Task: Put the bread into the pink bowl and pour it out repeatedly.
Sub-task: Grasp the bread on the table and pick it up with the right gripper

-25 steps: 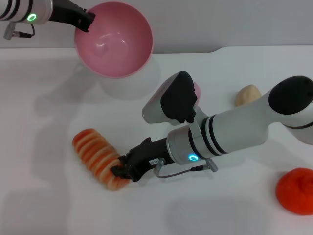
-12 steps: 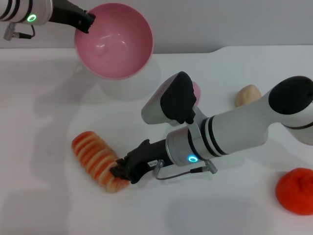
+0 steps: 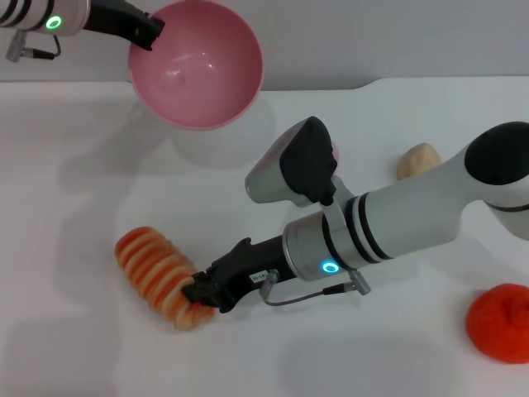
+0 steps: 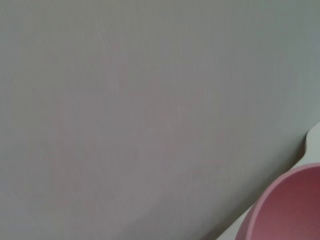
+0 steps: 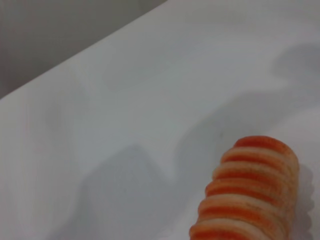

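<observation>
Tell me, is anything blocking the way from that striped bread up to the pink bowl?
Nothing visible does. The right gripper is at the bread on the white table; the left gripper holds the pink bowl aloft, with only bare tabletop between.

A white table [image 3: 74, 248] fills most of the head view, smooth and matte. Soft grey shadows fall across it at upper left and near the centre. Along the top of the frame runs a plain grey wall [image 3: 397, 37]. The table's far edge steps up slightly at upper right.
</observation>
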Tool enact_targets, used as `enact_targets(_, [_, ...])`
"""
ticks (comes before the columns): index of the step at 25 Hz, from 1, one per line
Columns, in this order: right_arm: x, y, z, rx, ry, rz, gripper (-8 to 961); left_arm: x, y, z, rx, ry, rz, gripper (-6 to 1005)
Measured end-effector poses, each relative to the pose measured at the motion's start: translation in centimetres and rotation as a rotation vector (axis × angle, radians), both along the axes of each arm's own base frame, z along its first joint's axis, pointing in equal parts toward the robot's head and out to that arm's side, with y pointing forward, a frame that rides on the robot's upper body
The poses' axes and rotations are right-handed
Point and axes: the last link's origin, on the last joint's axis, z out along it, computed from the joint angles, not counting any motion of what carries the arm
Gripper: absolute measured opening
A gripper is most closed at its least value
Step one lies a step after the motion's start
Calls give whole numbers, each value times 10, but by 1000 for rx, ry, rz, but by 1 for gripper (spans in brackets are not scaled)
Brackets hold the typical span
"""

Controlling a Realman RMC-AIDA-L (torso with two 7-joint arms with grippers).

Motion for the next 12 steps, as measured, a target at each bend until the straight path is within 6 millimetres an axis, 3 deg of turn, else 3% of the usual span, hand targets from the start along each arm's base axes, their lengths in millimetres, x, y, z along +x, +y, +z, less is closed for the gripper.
enact_targets(7, [-1, -5, 13, -73, 46, 70, 125, 9, 0, 9, 16, -17, -2, 44])
enact_targets(12, [-11, -13, 41, -168, 156, 190, 124, 10, 2, 12, 24, -21, 4, 43])
